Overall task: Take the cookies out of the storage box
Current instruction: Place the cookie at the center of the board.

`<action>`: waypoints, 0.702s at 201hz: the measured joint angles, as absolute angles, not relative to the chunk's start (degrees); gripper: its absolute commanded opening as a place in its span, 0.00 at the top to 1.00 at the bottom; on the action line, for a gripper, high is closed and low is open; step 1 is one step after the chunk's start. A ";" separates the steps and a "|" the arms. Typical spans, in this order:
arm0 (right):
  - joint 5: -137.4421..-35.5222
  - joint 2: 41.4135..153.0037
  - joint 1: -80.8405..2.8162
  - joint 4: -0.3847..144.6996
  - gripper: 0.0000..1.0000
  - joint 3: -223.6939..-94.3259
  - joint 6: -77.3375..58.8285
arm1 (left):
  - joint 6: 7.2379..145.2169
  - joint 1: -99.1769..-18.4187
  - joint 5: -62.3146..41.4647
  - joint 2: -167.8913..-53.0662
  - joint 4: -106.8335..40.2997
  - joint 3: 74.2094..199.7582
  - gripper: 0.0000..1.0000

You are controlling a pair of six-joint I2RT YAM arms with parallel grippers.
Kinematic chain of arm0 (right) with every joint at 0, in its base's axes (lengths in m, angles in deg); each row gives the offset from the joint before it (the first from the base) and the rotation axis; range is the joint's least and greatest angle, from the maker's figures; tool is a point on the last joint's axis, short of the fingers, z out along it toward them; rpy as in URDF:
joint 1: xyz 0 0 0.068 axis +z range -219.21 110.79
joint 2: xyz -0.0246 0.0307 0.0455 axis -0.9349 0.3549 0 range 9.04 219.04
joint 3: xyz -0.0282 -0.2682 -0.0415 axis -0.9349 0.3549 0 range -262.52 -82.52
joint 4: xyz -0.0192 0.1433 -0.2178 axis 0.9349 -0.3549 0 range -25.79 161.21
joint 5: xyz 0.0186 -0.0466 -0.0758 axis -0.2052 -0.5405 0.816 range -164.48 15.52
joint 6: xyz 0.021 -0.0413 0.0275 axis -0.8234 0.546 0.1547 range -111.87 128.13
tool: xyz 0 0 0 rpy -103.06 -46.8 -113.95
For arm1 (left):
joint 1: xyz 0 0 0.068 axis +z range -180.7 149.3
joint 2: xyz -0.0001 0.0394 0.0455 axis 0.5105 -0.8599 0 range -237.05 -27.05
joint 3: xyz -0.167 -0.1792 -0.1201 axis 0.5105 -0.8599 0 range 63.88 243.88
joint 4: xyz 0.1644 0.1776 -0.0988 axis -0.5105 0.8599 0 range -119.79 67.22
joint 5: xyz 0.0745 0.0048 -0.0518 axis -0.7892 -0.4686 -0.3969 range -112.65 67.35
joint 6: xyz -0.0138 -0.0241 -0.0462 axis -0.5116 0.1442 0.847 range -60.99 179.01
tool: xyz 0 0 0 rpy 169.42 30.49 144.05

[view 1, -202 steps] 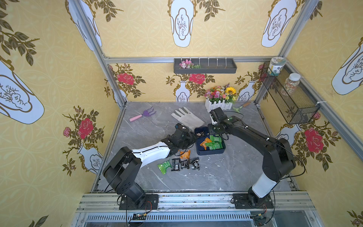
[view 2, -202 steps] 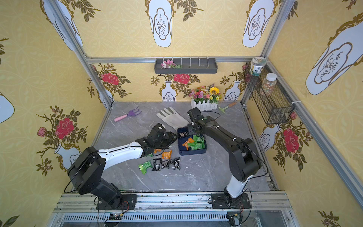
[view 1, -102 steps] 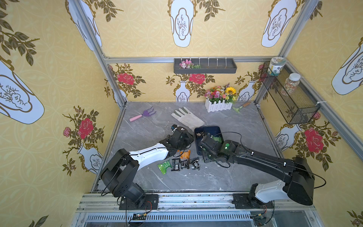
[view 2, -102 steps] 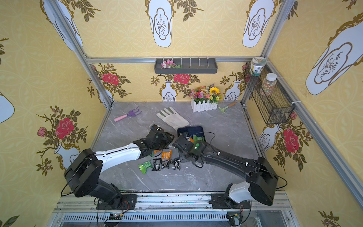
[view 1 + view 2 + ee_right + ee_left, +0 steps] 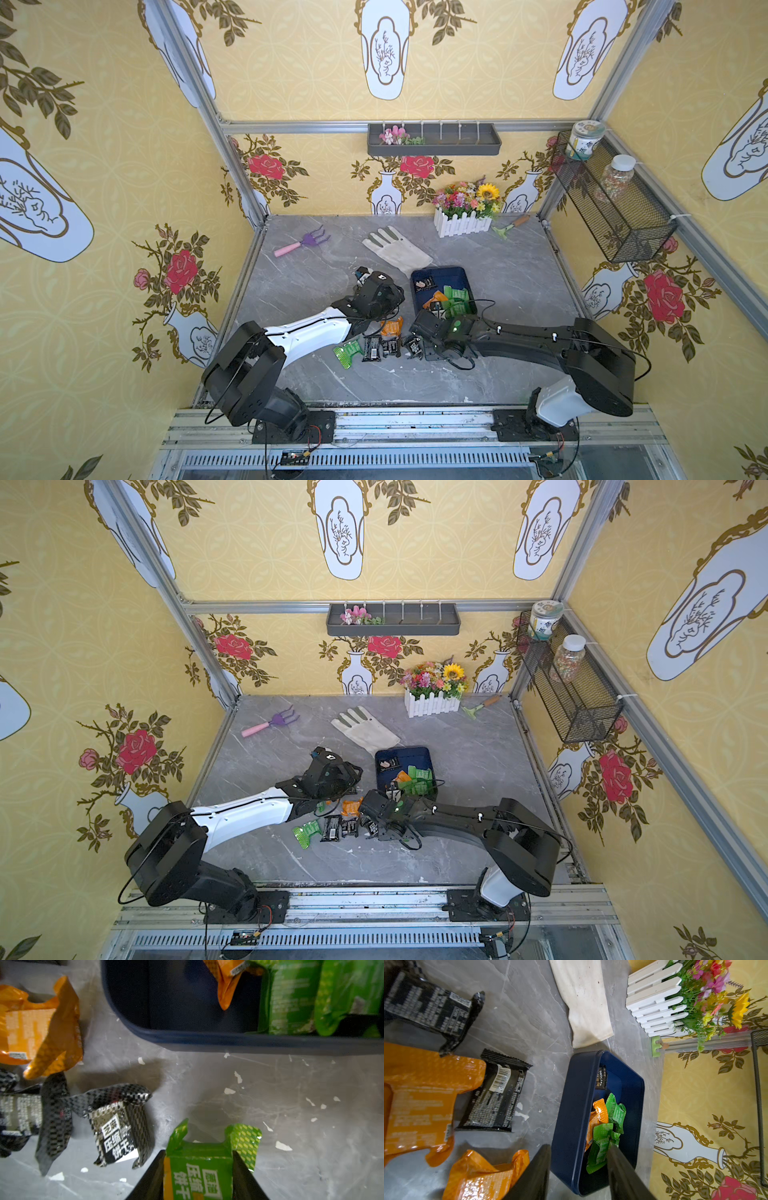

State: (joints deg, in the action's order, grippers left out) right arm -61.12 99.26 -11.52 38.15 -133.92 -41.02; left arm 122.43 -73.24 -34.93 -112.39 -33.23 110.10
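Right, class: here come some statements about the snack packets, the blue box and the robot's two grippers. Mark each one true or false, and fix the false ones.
1. The right gripper grips a green packet. True.
2. The blue box is empty. False: green packets, an orange packet and a black one lie in it.
3. A white glove lies on the table by the box's far side. True.
4. The left gripper holds an orange packet. False: its jaws stand open and hold nothing.
5. The purple rake lies in the box. False: it lies on the table, well away from the box, towards the left wall.
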 measured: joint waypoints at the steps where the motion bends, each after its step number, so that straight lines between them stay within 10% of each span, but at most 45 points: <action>1: -61.12 99.37 -11.52 38.24 0.55 -133.92 -41.02 | 122.43 -73.24 -34.95 -112.37 -33.14 110.07 0.51; 141: -61.60 93.53 -12.70 37.45 0.35 -136.28 -38.06 | 116.02 -75.06 -38.51 -113.81 -26.71 117.37 0.50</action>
State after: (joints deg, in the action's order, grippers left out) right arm -61.60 93.53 -12.70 37.45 -136.28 -38.06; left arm 116.02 -75.06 -38.51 -113.81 -26.71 117.37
